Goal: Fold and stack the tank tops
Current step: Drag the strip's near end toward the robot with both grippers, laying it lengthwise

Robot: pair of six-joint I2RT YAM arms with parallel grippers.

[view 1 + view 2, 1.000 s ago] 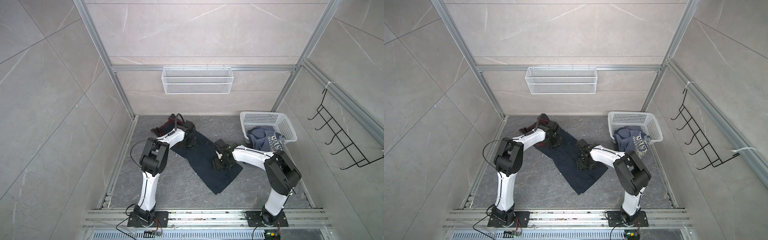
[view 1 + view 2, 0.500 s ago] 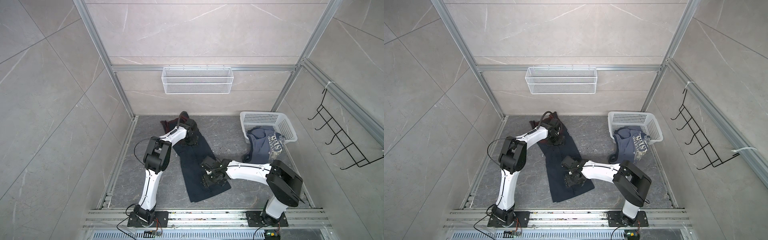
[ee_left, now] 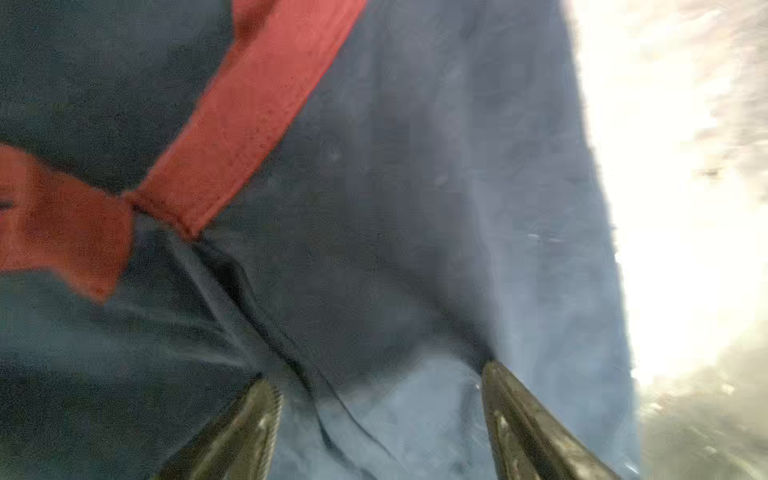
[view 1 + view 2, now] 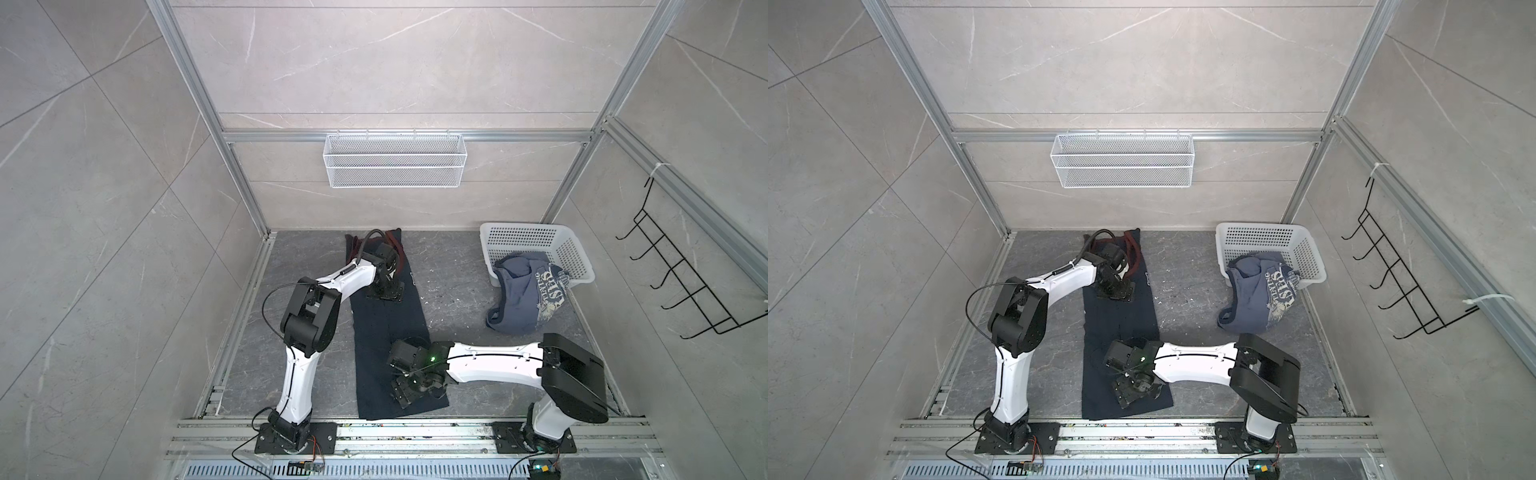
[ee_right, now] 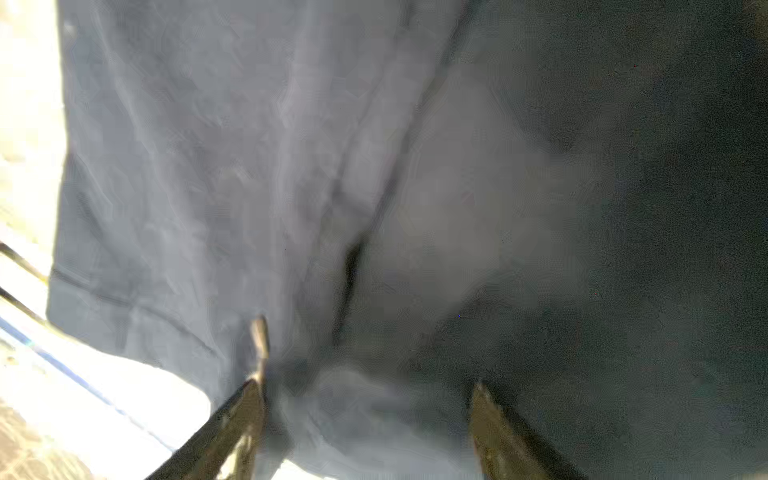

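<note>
Grey tabletop (image 4: 457, 299): navy tank top (image 4: 386, 328) laid as long strip, lengthwise fold judged done. Left jaws, right jaws spread apart over it, nothing clamped. Slate-blue tank top (image 4: 528, 299) draped from basket (image 4: 519, 226), not folded yet.

The slate-blue tank top (image 4: 515, 291) has big whitish letters (image 4: 550, 286), crumpled, so no word reads clearly. It lies well away from the right gripper (image 4: 407, 397). The navy tank top (image 4: 386, 332) has a tiny white mark (image 4: 411, 276), too small to read.
</note>
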